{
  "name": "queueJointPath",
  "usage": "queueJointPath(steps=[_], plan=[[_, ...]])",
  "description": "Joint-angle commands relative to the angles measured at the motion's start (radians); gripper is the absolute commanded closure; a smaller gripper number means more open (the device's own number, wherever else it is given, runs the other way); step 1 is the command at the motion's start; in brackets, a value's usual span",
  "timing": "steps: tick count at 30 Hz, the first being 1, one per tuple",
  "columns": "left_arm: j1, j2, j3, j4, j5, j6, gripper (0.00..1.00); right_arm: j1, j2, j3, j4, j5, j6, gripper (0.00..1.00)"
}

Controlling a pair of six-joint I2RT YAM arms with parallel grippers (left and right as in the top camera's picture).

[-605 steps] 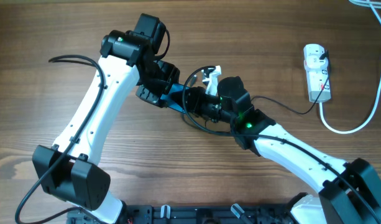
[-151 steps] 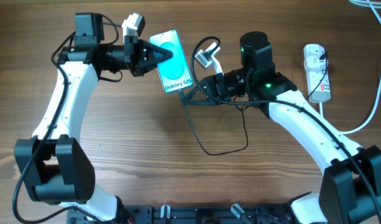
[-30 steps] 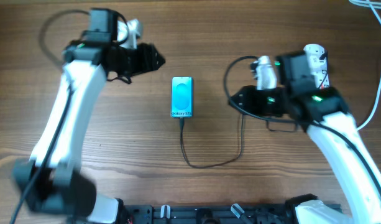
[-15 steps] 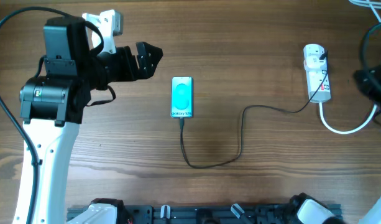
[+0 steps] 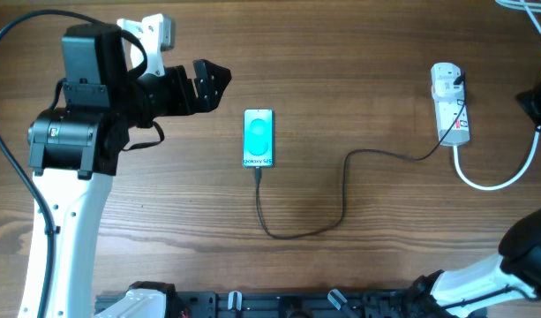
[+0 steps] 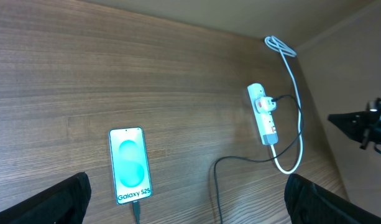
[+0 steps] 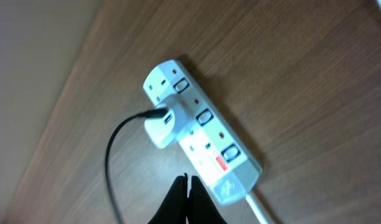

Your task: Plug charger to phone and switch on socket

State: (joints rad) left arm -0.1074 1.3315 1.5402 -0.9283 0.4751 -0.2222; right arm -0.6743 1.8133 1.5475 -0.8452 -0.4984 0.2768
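Note:
The phone [image 5: 259, 138] lies flat mid-table with its teal screen lit; it also shows in the left wrist view [image 6: 130, 165]. The thin dark charger cable [image 5: 342, 190] has its tip in the phone's near end, loops over the table and runs to the white socket strip [image 5: 448, 104] at the far right. Its plug [image 7: 162, 127] sits in the socket [image 7: 202, 134]. My left gripper [image 5: 219, 86] is open and empty, held high to the left of the phone [image 6: 187, 180]. My right gripper [image 7: 187, 180] is shut and empty above the table just beside the socket.
The socket's thicker white lead [image 5: 495, 181] curves off towards the right edge and back corner. My right arm [image 5: 535, 102] shows only at the right edge of the overhead view. Bare wooden table [image 5: 164, 212] lies around the phone.
My right arm has swung from the table's middle right out to the far right edge by the socket. My left arm has risen and drawn back left. Phone and cable have been laid down on the table.

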Motion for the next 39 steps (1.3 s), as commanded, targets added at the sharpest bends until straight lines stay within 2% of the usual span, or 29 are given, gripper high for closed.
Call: queueJointPath(steps=[1, 7, 17, 30, 39], plan=[[0.003, 0.004, -0.001, 0.002, -0.006, 0.006, 0.0, 0.001, 0.103, 0.016, 0.027, -0.026, 0.011, 0.96], [0.003, 0.004, -0.001, 0.002, -0.006, 0.006, 0.0, 0.006, 0.26, 0.015, 0.134, -0.132, 0.011, 0.96], [0.003, 0.004, -0.001, 0.002, -0.006, 0.006, 0.0, 0.046, 0.35, 0.015, 0.187, -0.131, 0.012, 0.96], [0.003, 0.004, -0.001, 0.002, -0.006, 0.006, 0.0, 0.14, 0.375, 0.015, 0.227, -0.051, 0.014, 0.96], [0.003, 0.004, -0.001, 0.002, -0.006, 0.006, 0.0, 0.151, 0.377, 0.015, 0.239, -0.021, 0.016, 0.96]])
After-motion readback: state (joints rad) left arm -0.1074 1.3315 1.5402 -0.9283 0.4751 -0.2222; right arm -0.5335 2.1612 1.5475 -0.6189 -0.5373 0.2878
